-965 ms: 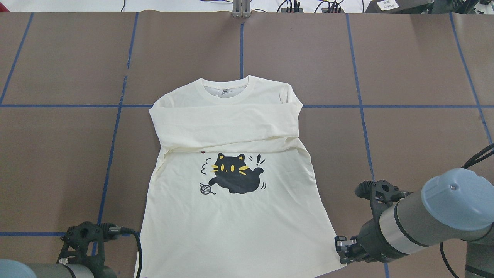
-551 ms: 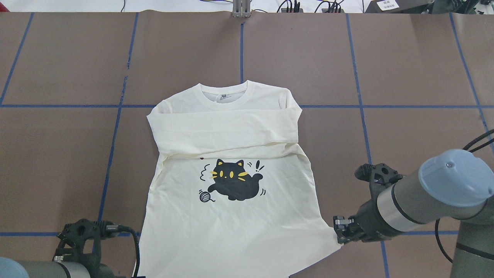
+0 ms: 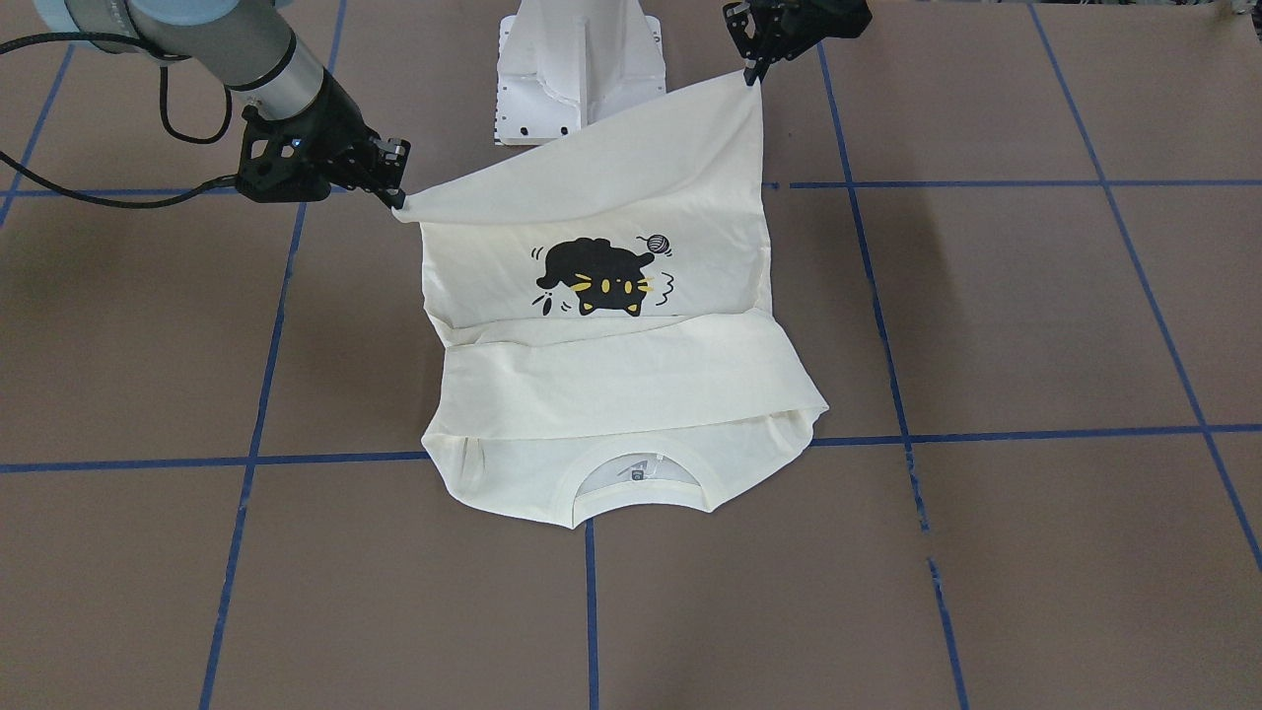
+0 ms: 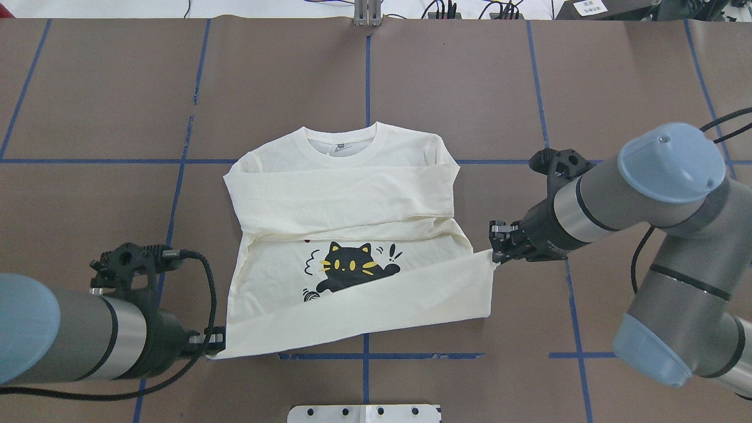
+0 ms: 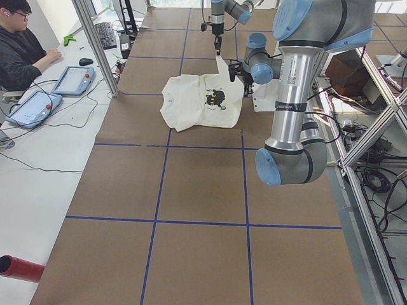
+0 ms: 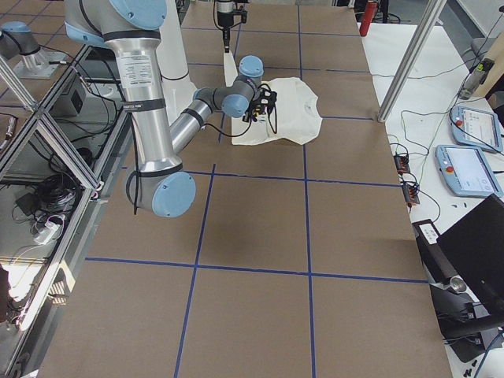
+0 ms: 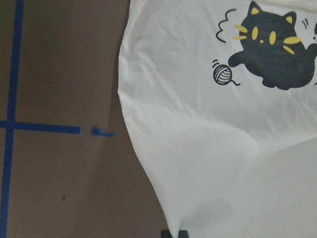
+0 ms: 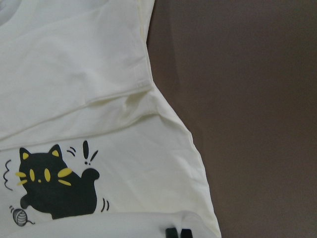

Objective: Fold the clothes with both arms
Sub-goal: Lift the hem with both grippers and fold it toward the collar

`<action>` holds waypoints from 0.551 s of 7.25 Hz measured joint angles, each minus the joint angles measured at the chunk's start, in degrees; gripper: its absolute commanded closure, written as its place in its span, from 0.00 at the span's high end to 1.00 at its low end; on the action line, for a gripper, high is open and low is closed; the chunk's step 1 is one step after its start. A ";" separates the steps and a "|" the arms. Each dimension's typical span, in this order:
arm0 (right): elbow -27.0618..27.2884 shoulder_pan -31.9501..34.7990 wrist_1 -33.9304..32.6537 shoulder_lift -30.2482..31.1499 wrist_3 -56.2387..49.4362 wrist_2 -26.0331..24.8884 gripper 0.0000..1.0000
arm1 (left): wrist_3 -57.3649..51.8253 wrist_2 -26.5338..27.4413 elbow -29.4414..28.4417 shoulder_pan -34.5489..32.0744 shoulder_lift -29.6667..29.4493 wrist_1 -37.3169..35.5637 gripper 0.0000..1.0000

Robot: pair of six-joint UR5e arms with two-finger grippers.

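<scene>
Since a second ago: hem [image 4: 364,320] lifted off bench [image 4: 88,106] and carried toward collar [image 4: 343,138]. Right hand [image 4: 495,251] leads, left hand [image 4: 212,345] lags, so hem slants. Bottom-up fold likely under way. Both hands pinch hem corners. T-shirt [image 4: 341,188] mid-bench, cream, front up, sleeves [image 4: 341,202] crossed over chest, cat print [image 4: 352,267] partly covered.

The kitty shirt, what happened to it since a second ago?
The left gripper and right gripper have lifted the bottom corners of the T-shirt and carried the hem toward the collar, the right side further. The hem now hides part of the cat. The folded sleeves and the collar stayed put.
</scene>
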State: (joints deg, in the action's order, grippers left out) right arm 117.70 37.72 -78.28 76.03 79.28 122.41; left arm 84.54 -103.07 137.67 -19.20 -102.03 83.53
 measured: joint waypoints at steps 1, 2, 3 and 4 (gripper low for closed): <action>-3.56 2.22 -0.02 -2.85 -1.95 -0.13 0.00 | -2.99 -0.94 -4.57 -4.59 -3.07 0.02 0.00; -7.14 3.68 -0.01 -5.62 -2.90 -0.22 0.00 | -6.29 -1.67 -8.84 -8.88 -5.23 0.18 0.00; -9.69 4.72 0.00 -7.79 -3.30 -0.30 0.00 | -9.32 -2.45 -11.53 -12.65 -6.31 0.41 0.00; -11.28 5.82 -0.01 -9.37 -3.49 -0.37 0.00 | -12.20 -3.78 -13.18 -16.19 -6.97 0.52 0.00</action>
State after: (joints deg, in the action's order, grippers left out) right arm 106.41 43.55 -78.29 66.65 75.79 122.04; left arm 72.34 -106.85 124.49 -35.40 -109.01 84.05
